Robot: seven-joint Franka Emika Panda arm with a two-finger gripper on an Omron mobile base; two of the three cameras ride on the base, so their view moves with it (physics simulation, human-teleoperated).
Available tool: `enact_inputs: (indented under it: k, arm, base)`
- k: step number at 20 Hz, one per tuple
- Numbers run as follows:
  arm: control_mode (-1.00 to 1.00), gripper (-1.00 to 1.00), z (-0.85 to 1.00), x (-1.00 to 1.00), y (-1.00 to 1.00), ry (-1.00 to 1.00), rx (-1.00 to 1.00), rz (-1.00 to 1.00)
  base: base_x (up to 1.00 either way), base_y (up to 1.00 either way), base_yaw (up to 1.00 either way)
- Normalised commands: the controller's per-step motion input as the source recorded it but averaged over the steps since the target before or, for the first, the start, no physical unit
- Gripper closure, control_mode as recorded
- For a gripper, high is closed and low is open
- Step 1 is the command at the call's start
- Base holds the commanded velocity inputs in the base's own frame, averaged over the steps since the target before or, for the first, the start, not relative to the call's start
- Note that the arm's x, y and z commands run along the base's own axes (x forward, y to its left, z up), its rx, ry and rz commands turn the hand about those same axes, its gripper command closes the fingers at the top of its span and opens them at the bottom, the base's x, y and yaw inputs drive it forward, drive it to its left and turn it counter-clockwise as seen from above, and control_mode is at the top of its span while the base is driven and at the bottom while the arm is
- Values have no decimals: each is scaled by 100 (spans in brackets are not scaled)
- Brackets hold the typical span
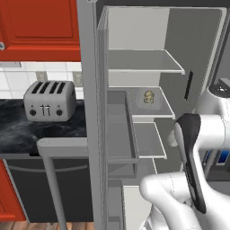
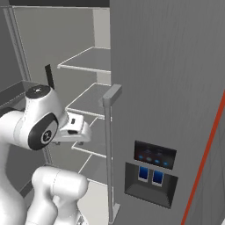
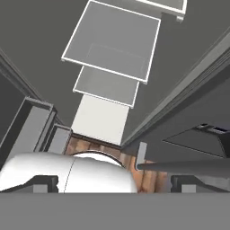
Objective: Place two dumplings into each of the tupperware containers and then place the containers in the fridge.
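Dumplings [image 1: 148, 96] sit in a tupperware container [image 1: 155, 106] on a fridge [image 1: 134, 67] shelf. Gripper [image 3: 110, 184], jaws wide and empty, is well below. Toaster [image 1: 49, 100] rests on the surface [image 1: 27, 134].

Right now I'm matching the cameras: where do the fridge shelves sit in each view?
Left base view: fridge shelves stacked right of centre.
Right base view: upper left of centre.
Hand view: upper middle, seen from above.
Shared landmark: the pale bottom panel beneath them.
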Motion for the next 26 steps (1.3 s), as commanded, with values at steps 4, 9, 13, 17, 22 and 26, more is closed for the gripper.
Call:
enact_inputs:
  k: [4,9,13,17,22,26]
  arm:
    - [-100,-100,2,0,43,-3,2,-10]
    - [-100,-100,2,1,30,0,6,-26]
    - [-100,-100,0,9,-1,0,5,-12]
    - [-100,-100,-1,1,-25,0,2,1]
    - [-100,-100,0,1,-3,0,1,0]
    - [100,-100,0,0,0,0,0,0]
  base:
    - [0,0,0]
    - [0,0,0]
    - [0,0,0]
    - [0,0,0]
    - [0,0,0]
    - [-13,-3,0]
